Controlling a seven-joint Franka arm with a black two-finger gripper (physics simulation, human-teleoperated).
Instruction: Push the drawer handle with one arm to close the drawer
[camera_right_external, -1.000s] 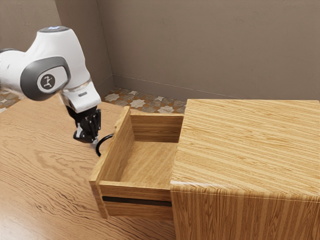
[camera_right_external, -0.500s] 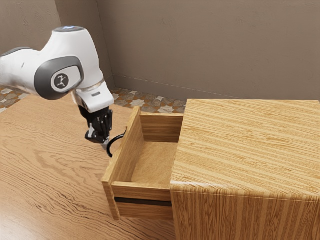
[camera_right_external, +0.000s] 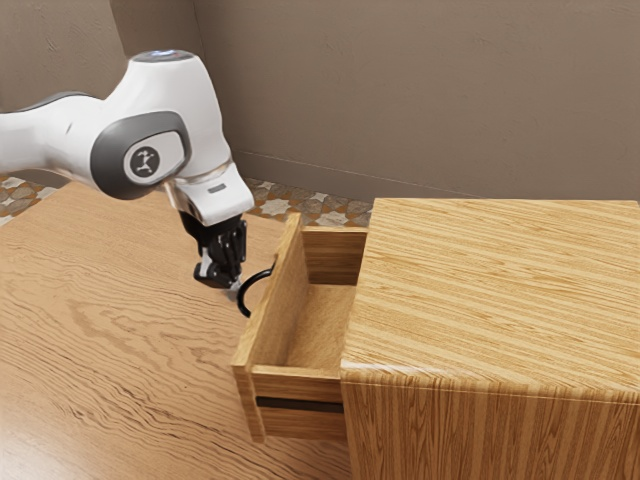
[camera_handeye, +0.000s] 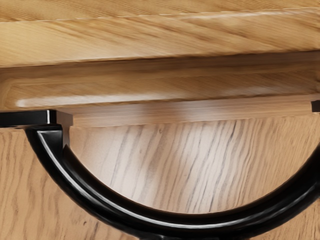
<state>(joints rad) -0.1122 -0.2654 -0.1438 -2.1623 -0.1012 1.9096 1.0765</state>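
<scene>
- Exterior view: a wooden drawer (camera_right_external: 318, 322) stands partly out of its wooden cabinet (camera_right_external: 500, 290), toward the exterior view's left; its interior is visible from above.
- Handle (camera_right_external: 242, 296): black, curved, mounted on the outer face of the drawer's front panel (camera_right_external: 272, 315), which faces the arm.
- Gripper (camera_right_external: 236, 287): black, directed downward at the handle, on the side away from the cabinet; contact with the handle cannot be told with certainty. Whether the hand is wide or narrow cannot be told.
- Arm (camera_right_external: 165, 110): white with grey trim, entering from the exterior view's left, above the wood-grained table (camera_right_external: 110, 350).
- Drawer side: a dark rail (camera_right_external: 300, 405) runs lengthwise along the outside, reaching to the cabinet.
- Wrist view: the handle forms a broad arc, with a squared black mount (camera_handeye: 35, 118) at one end against the front panel; table grain is visible through the arc.
</scene>
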